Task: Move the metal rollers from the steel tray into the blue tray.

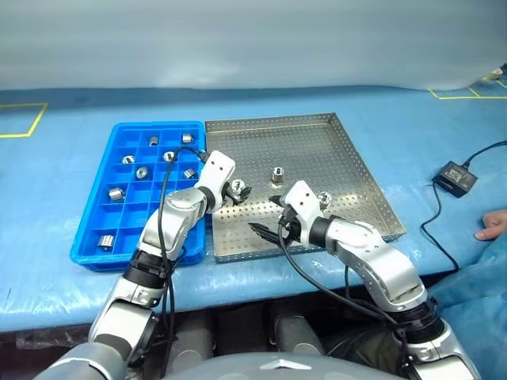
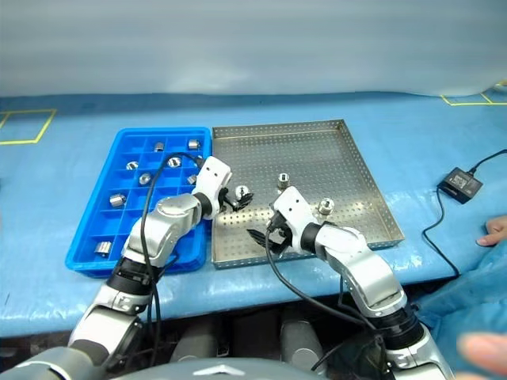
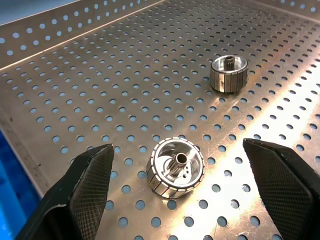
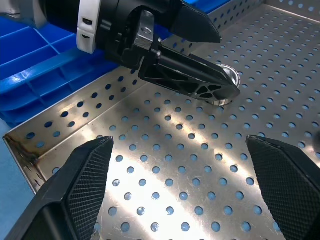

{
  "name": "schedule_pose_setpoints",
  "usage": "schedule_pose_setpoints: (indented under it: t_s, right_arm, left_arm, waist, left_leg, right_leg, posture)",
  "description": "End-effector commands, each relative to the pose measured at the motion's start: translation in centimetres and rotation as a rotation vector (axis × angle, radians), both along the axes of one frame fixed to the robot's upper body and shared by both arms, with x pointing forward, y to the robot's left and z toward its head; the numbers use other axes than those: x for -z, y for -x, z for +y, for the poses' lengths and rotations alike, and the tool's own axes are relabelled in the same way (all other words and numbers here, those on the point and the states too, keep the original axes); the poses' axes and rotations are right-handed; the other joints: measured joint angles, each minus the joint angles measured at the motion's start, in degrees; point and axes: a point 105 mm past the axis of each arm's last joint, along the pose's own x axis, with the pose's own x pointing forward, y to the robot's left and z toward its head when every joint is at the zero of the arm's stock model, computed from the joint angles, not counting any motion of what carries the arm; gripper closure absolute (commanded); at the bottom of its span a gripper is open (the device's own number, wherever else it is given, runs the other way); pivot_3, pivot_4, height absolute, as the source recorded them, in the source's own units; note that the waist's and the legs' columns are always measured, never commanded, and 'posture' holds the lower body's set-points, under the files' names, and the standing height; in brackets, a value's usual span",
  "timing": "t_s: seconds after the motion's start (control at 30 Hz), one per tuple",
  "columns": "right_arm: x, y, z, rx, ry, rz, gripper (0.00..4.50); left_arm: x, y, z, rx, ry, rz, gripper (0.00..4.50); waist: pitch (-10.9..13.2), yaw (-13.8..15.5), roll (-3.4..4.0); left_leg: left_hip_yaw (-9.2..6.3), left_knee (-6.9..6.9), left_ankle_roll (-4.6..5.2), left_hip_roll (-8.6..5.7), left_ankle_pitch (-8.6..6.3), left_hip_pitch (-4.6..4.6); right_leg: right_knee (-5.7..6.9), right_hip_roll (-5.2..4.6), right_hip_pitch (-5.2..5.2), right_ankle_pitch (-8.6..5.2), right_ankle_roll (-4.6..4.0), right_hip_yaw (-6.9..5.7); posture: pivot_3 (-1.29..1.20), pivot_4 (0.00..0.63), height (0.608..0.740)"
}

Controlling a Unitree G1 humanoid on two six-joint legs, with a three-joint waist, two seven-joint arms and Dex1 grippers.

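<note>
Mostly hidden behind the left gripper (image 4: 200,62): one roller (image 4: 231,80). Cut off at the edge: a person's hand (image 1: 495,224).

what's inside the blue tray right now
Eight metal rollers show in the blue tray, scattered one to a compartment, most squares bare. The left arm crosses the side next to the steel tray, so some squares there are covered.

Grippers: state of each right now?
Left gripper: open, holding nothing, a roller lies between its fingers.
Right gripper: open, holding nothing, over the steel tray.
</note>
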Motion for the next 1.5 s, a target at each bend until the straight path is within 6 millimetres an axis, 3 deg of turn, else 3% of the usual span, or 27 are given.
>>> schedule_pose_setpoints:
  t_s: [0.03,0.17,0.3,0.43,0.53,0.63,0.97,1.07,1.13,1.17,1.37,1.5]
  right_arm:
    - [-1.4,-0.1,-0.1,0.008,-0.015,-0.058,0.00]
    - [-2.0,-0.1,0.1,0.013,-0.034,-0.078,0.00]
    - [-3.1,0.1,0.6,0.006,-0.079,-0.103,0.00]
    - [-3.0,-0.1,0.7,0.014,-0.080,-0.100,0.00]
    - [-2.8,-0.5,0.3,0.043,-0.082,-0.094,0.00]
    - [-2.9,-0.6,0.2,0.048,-0.086,-0.096,0.00]
    - [-2.7,-0.9,0.0,0.057,-0.073,-0.094,0.00]
    - [-2.1,-1.0,-0.4,0.067,-0.054,-0.076,0.00]
    - [-1.0,-1.3,-1.1,0.093,-0.015,-0.050,0.00]
    - [-0.7,-1.4,-1.4,0.105,-0.010,-0.037,0.00]
    - [-0.8,-1.8,-1.9,0.115,-0.013,-0.040,0.00]
    - [-0.6,-1.6,-2.2,0.113,-0.005,-0.036,0.00]
  left_arm:
    - [1.4,0.0,0.3,-0.005,-0.082,0.044,0.02]
    - [2.6,-0.1,0.7,-0.008,-0.207,0.064,0.02]
    - [2.4,0.0,-0.3,0.018,-0.188,0.082,0.02]
    - [2.0,0.0,-1.3,0.029,-0.147,0.101,0.02]
    - [1.2,-0.1,-1.9,0.027,-0.090,0.107,0.60]
    - [0.9,-0.4,-2.1,0.019,-0.083,0.103,1.54]
    - [-0.1,-1.2,-2.2,-0.012,-0.056,0.062,1.54]
    - [-1.0,-0.9,-2.4,0.012,0.003,0.043,2.13]
    - [-2.1,-0.1,-3.0,0.077,0.077,0.041,2.78]
    - [-2.8,0.2,-3.1,0.097,0.111,0.036,2.85]
    - [-5.7,1.6,-0.4,0.076,0.197,-0.026,2.85]
    - [-7.2,3.0,3.9,-0.068,0.156,-0.118,2.85]
  waist:
    - [0.0,-0.2,0.00]
    - [0.0,-0.3,0.02]
    - [0.0,-0.4,0.04]
    - [0.0,-0.1,0.03]
    - [0.0,0.0,0.03]
    - [0.0,-0.1,0.07]
    - [0.0,-0.1,0.08]
    - [0.0,-0.1,0.09]
    - [0.0,-0.1,0.11]
    - [0.0,0.0,0.11]
    - [0.1,-0.4,0.20]
    - [0.1,-0.5,0.22]
  left_leg:
    - [0.00,0.01,0.00,0.00,0.00,0.01]
    - [0.03,0.05,0.02,0.00,0.02,0.05]
    - [0.03,0.05,0.03,0.05,0.02,0.10]
    - [0.04,0.05,0.04,0.24,0.02,0.08]
    - [0.03,0.05,0.04,0.21,0.02,0.02]
    - [0.03,0.04,0.05,0.20,0.02,-0.09]
    - [0.03,0.01,0.12,-0.04,-0.02,-0.15]
    - [0.03,0.01,0.13,-0.03,-0.02,-0.15]
    - [0.03,0.01,0.13,-0.03,-0.02,-0.15]
    - [0.03,0.00,0.13,-0.02,-0.02,-0.15]
    - [0.05,-0.03,0.14,-0.01,-0.03,-0.13]
    - [0.04,-0.05,0.14,0.05,-0.03,-0.11]
  right_leg:
    - [0.00,0.00,0.01,-0.01,0.03,0.01]
    - [0.00,-0.01,0.04,0.01,0.10,0.08]
    - [0.03,-0.01,0.06,0.01,0.11,0.11]
    - [0.00,-0.04,0.07,0.01,0.12,0.11]
    - [-0.02,-0.07,0.04,0.02,0.12,0.11]
    - [0.00,-0.07,-0.08,0.02,0.12,0.11]
    - [0.00,-0.10,-0.11,0.05,0.14,0.23]
    - [0.01,-0.11,-0.11,0.05,0.15,0.23]
    - [0.01,-0.10,-0.11,0.05,0.14,0.23]
    - [0.01,-0.10,-0.11,0.07,0.11,0.23]
    - [0.02,-0.10,-0.13,0.10,0.06,0.31]
    - [0.05,-0.06,-0.14,0.09,0.07,0.32]
  posture:
    - [-0.14,0.150,0.740]
    - [-0.12,0.150,0.740]
    - [-0.12,0.150,0.740]
    - [-0.12,0.150,0.740]
    - [-0.11,0.150,0.740]
    - [-0.11,0.150,0.740]
    - [-0.11,0.150,0.740]
    - [-0.11,0.150,0.740]
    - [-0.11,0.150,0.740]
    - [-0.11,0.150,0.740]
    - [-0.10,0.150,0.740]
    - [-0.08,0.150,0.740]
